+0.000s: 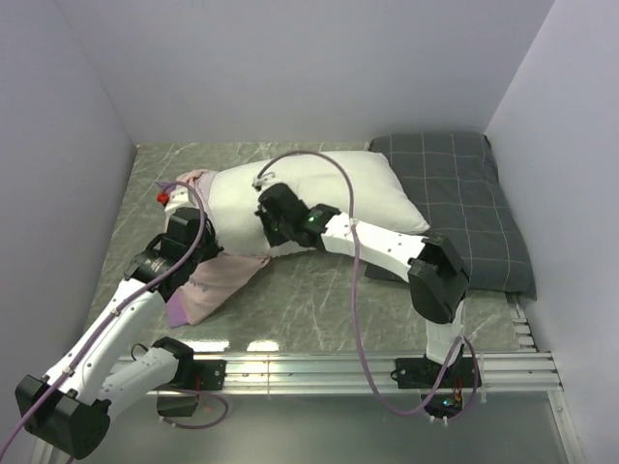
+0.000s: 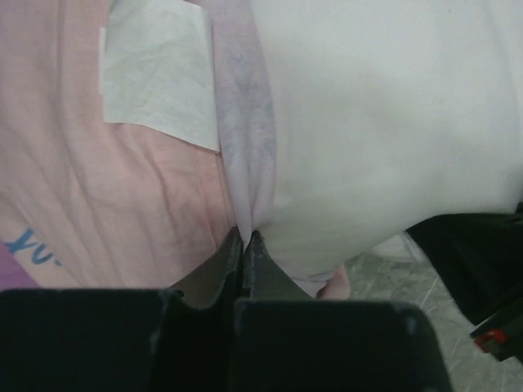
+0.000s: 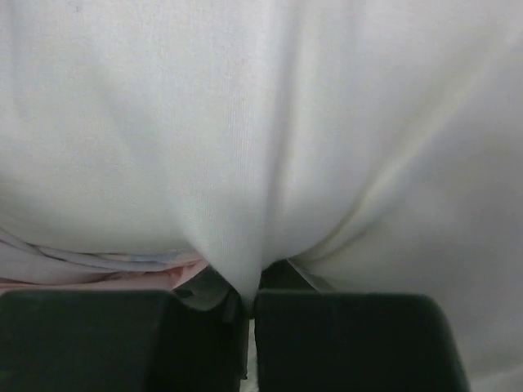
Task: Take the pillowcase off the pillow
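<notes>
Top external view: the pillow (image 1: 329,188), the largest thing on the table (image 1: 319,300), lies across the middle, and its right end rests against a dark grey checked pillow (image 1: 474,203). Most of its white body is already bare. The pillowcase (image 1: 218,280) is bunched at the pillow's left end and trails toward my left arm, with the paler inner side showing.

I judge this to be the last stretch of the pull-off, with only the left corner of the pillow inside the case. My right gripper (image 3: 249,296) is pressed together on a fold of the white pillow fabric and anchors it near the middle. My left gripper (image 2: 245,243) is closed on a thin lilac-pink fold right where the case meets the pillow. I take that fold to be the hem of the case, though the wrist view is too close to be sure no pillow cloth is caught with it.

The next move calls for my left arm to draw the hem left and toward the near edge, away from the pillow, while my right holds firm. If the pillow drags along, I need a firmer hold or a fresh grip.

A white sewn-in label (image 2: 155,69) shows no print I can read. A few blue strokes (image 2: 29,243) on the pink cloth are cut off at the edge and illegible.
</notes>
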`<action>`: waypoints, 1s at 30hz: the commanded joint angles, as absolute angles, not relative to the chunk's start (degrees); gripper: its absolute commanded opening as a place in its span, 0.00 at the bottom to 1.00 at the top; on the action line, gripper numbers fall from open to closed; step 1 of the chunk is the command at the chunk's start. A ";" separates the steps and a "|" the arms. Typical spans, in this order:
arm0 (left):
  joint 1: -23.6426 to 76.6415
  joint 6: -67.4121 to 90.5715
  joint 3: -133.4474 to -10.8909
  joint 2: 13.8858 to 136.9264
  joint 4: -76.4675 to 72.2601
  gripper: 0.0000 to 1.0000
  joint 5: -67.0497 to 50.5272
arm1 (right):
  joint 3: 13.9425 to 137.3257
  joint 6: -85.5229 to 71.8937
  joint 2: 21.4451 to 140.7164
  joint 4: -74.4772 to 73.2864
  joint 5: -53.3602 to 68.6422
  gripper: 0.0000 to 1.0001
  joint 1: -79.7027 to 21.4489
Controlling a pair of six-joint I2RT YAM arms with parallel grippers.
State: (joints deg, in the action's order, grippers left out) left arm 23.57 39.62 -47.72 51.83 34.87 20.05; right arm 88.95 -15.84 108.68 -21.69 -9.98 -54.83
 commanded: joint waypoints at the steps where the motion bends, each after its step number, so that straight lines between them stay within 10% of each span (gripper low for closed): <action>1: 22.15 37.44 -51.76 50.71 35.85 0.01 22.49 | 93.95 -17.49 103.28 -22.06 -13.62 0.00 -46.60; 30: -10.19 35.24 -51.86 61.34 21.80 0.01 4.31 | 101.42 -22.24 84.48 -24.96 2.37 0.00 -32.70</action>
State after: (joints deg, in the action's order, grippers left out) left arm -8.32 32.91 -51.66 59.46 27.11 7.38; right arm 96.44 -22.04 92.84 -30.17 3.33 -35.70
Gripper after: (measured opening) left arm 0.022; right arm 0.025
